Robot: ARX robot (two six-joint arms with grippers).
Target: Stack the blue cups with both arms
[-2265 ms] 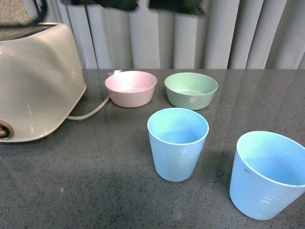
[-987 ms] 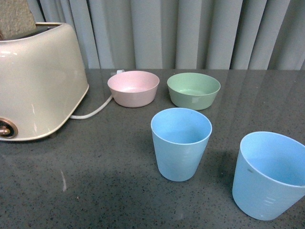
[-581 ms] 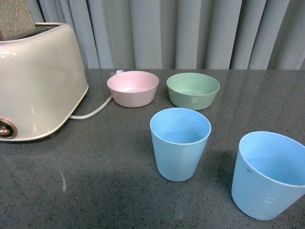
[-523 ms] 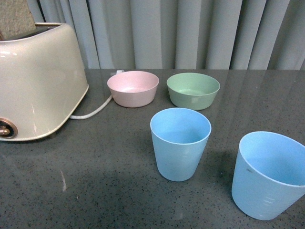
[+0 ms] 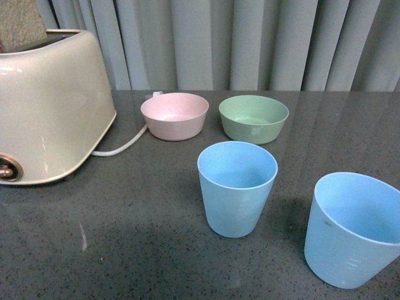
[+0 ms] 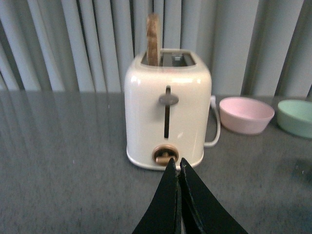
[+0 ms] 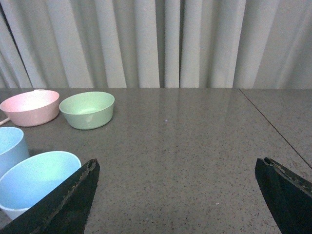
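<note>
Only in wrist views: left hand point(image 6: 177, 163) pinched together, right hand point(image 7: 176, 165) splayed.

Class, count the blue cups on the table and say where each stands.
2. The middle blue cup stands in front of the green bowl; the right blue cup stands nearer the camera, cut off by the picture's right edge. No others show, though the toaster could hide one.

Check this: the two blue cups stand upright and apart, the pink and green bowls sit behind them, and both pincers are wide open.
One thing is wrong: only the right pincer is wide open. The left pincer is shut, tips together, as the left wrist view shows. The blue cups stand upright and apart, pink bowl and green bowl behind them.
</note>
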